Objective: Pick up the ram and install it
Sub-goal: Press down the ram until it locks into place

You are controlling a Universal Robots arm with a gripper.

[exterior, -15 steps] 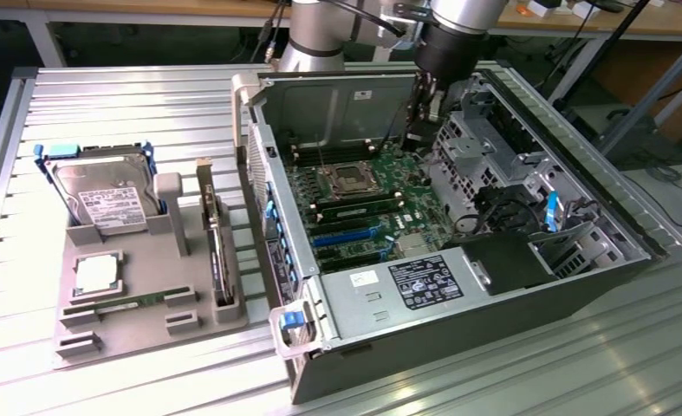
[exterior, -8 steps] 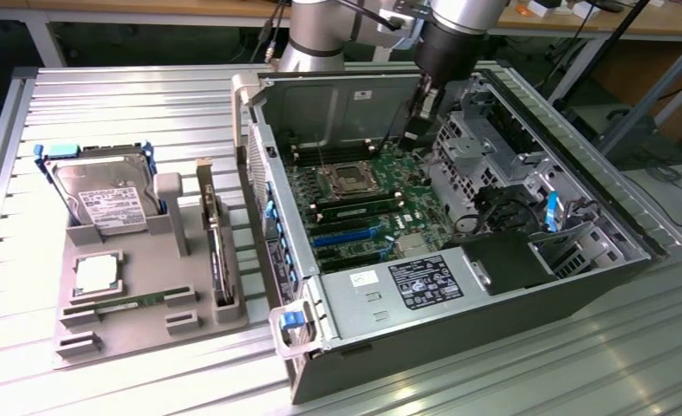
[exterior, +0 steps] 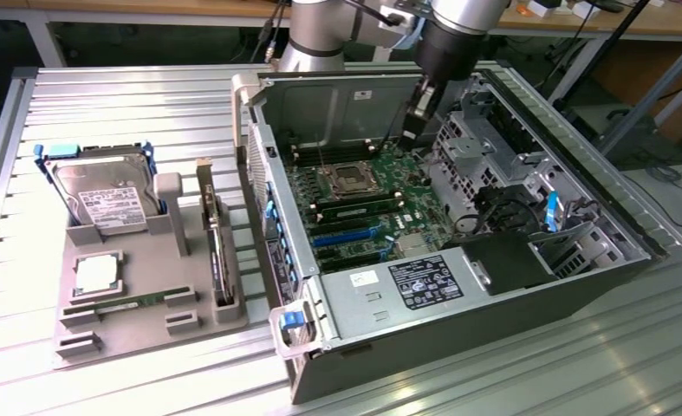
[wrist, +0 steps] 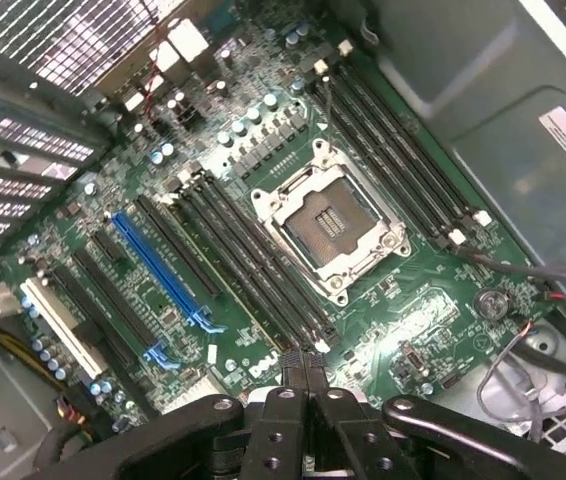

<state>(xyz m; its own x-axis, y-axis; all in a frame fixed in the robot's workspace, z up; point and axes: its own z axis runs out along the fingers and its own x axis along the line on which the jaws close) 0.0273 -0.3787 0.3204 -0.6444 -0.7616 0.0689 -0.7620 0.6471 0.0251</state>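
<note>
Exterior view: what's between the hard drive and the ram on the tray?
The square silver processor chip sits between the hard drive and the ram on the grey tray, as the exterior view shows.

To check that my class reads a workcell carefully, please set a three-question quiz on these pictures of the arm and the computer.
1. True or false: the square silver processor socket on the green motherboard holds a chip.
2. Where is the gripper? A: over the grey parts tray. B: inside the open dark computer case. C: over the table.
3. Fill in: in the exterior view, the slim green ram stick lying on the tray is on the case's ____ side.

Key: 1 false; 2 B; 3 left.
</note>
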